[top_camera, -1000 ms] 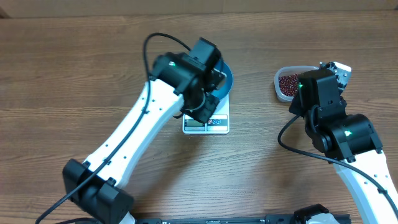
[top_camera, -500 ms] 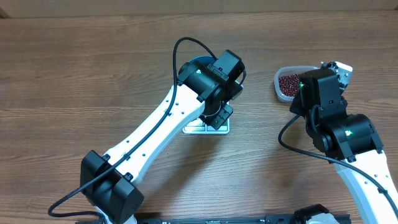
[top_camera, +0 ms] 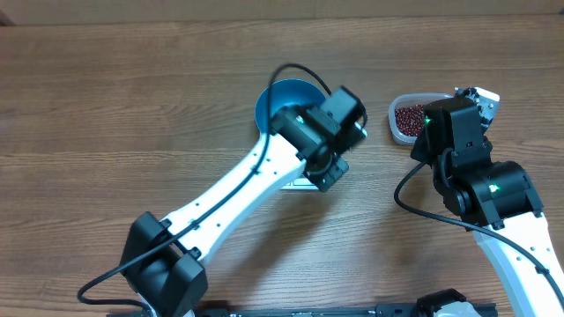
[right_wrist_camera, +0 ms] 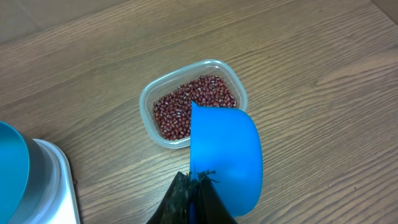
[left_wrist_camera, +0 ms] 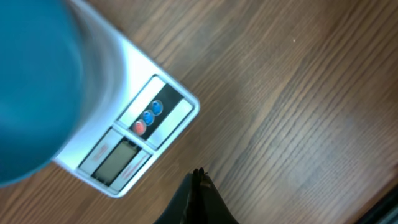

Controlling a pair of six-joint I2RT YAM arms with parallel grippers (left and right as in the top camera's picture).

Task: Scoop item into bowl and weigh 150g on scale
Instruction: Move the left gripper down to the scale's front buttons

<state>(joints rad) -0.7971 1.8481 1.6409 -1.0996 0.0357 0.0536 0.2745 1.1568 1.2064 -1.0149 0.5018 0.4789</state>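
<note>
The blue bowl stands on the white scale, whose display and buttons face my left gripper. My left arm crosses the bowl's right side in the overhead view and hides most of the scale. My left gripper is shut and empty, over bare wood just right of the scale's front corner. The dark red beans fill a clear tub to the right of the bowl. My right gripper is shut on the handle of a bright blue scoop, which hangs over the tub's near edge.
The wooden table stretches bare to the left and front. In the right wrist view the bowl's edge and a corner of the scale show at the left, a short way from the tub.
My left arm has shifted slightly right, still over the bowl and scale, uncovering the bowl's left side, and its jaws have closed fully. The right arm and scoop have not moved.
</note>
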